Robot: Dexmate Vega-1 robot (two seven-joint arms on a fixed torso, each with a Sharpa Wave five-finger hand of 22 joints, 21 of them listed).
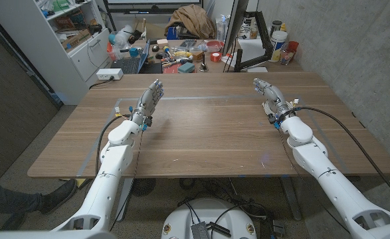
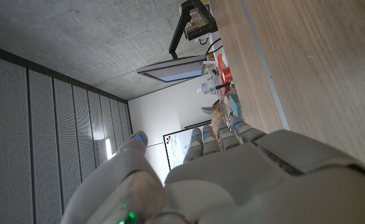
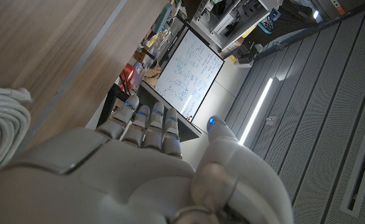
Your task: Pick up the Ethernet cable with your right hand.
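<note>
A coil of white Ethernet cable (image 3: 0, 127) with a clear plug is close beside my right hand (image 3: 151, 168) in the right wrist view. That hand (image 1: 269, 93) is at the table's far right, fingers stretched out and holding nothing. In the head view I cannot make out the cable. My left hand (image 1: 149, 99) is raised at the far left of the table with its fingers extended and apart, nothing in it; its palm shows in the left wrist view (image 2: 232, 180).
Behind the table's far edge a cluttered bench (image 1: 181, 53) carries tools and boxes, and a black monitor arm (image 1: 248, 60) stands at the back right. A white shelf (image 1: 75, 40) is at the left. A person's shoe (image 1: 55, 196) is on the floor at lower left.
</note>
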